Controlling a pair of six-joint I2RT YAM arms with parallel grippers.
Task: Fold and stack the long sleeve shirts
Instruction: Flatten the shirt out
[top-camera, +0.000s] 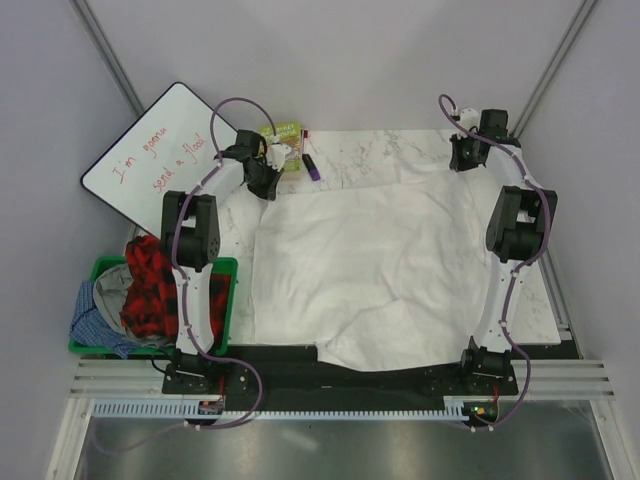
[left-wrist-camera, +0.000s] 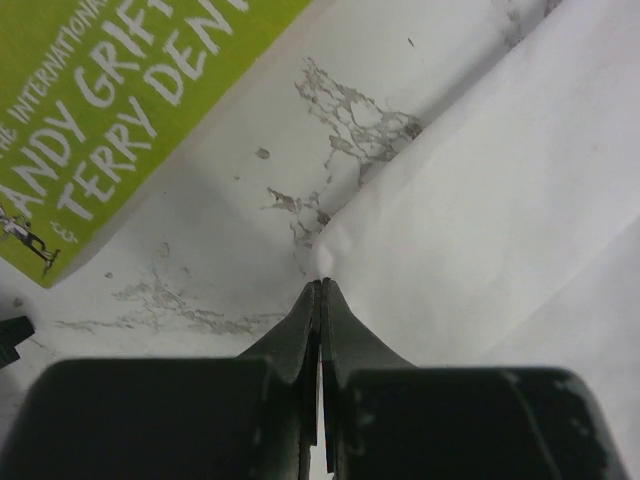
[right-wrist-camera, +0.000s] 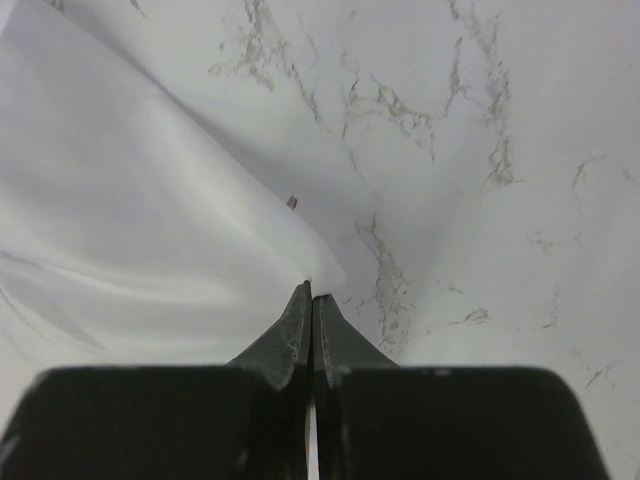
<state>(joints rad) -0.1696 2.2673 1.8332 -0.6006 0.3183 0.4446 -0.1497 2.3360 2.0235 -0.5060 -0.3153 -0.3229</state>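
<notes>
1. Top external view: a white shirt (top-camera: 370, 265) lies spread flat over most of the marble tabletop (top-camera: 380, 150). Its near edge hangs slightly past the front of the tabletop, and no collar or sleeves can be made out from here.
2. Same view: the left claw (top-camera: 268, 185) is down at the shirt's far left corner and the right claw (top-camera: 462, 160) at its far right corner. The arms' own housings hide the fingertips, so the grip cannot be read here.
3. Same view: a green book (top-camera: 282, 135) and a purple marker (top-camera: 312, 168) lie just beyond the left claw. A whiteboard (top-camera: 160, 160) with red writing leans at the far left.
4. Same view: a green bin (top-camera: 225, 265) to the left holds a red plaid cloth (top-camera: 150, 280), a grey cloth (top-camera: 115, 285) and a blue checked cloth (top-camera: 95, 325). They are bunched up, so what garments they are cannot be told.
5. Left wrist view: the left claw (left-wrist-camera: 322, 285) is pressed together, pinching the tip of the shirt's (left-wrist-camera: 480, 230) corner. The book (left-wrist-camera: 120, 110) is cut off at the upper left, its title only partly legible, with bare tabletop (left-wrist-camera: 300, 130) between it and the cloth. A dark object (left-wrist-camera: 10, 335) at the left edge is too cropped to identify.
6. Right wrist view: the right claw (right-wrist-camera: 311, 292) is pressed together on the point of the shirt (right-wrist-camera: 130, 230) corner. The cloth runs off the left edge, and bare tabletop (right-wrist-camera: 480, 180) fills the right. A small dark speck (right-wrist-camera: 291, 202) on the cloth is too small to name.
</notes>
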